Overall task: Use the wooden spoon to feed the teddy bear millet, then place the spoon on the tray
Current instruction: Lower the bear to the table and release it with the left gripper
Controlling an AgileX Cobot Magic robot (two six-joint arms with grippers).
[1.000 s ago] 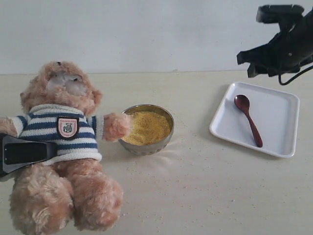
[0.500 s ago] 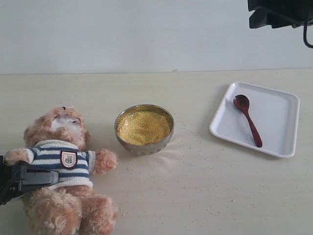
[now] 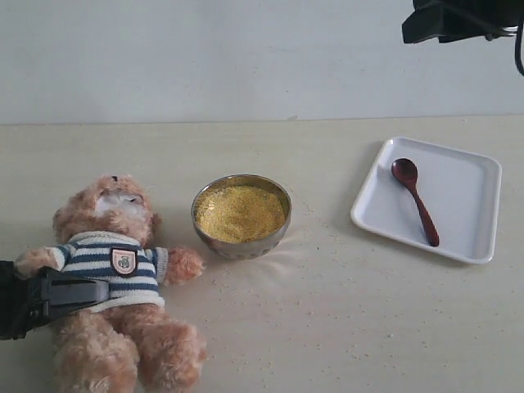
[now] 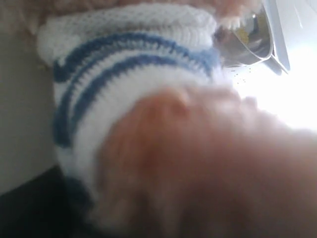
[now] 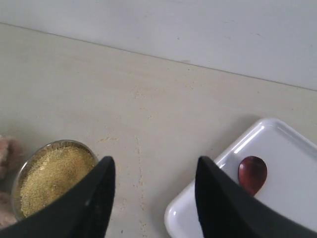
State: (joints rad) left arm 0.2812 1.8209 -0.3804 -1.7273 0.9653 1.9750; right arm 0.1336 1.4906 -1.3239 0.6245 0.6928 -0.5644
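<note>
Seen from the exterior camera, the left gripper (image 3: 90,291) is cut off by the frame edge at 8 o'clock. One black finger lies across the waist of the teddy bear (image 3: 123,270) and the other is hidden, so I cannot tell whether it clamps the toy. Its wrist camera gives a blur of fur and knitted stripes, and part of the metal bowl. The right arm is a black fragment at 1 o'clock. In its wrist view, the right gripper (image 5: 156,198) has its two fingers spread with nothing between them.

The fluffy light-brown bear lies on its back at 8 o'clock in a navy-and-white shirt with a shield badge. Just beside its paw, near the centre, a round shiny metal bowl (image 3: 241,246) holds heaped golden millet (image 3: 241,213). Stray grains dot the pale table (image 3: 344,327). At 3 o'clock, the dark reddish wooden spoon (image 3: 416,201) lies on the white rounded-corner tray (image 3: 471,205), with its oval bowl toward 11 o'clock.
</note>
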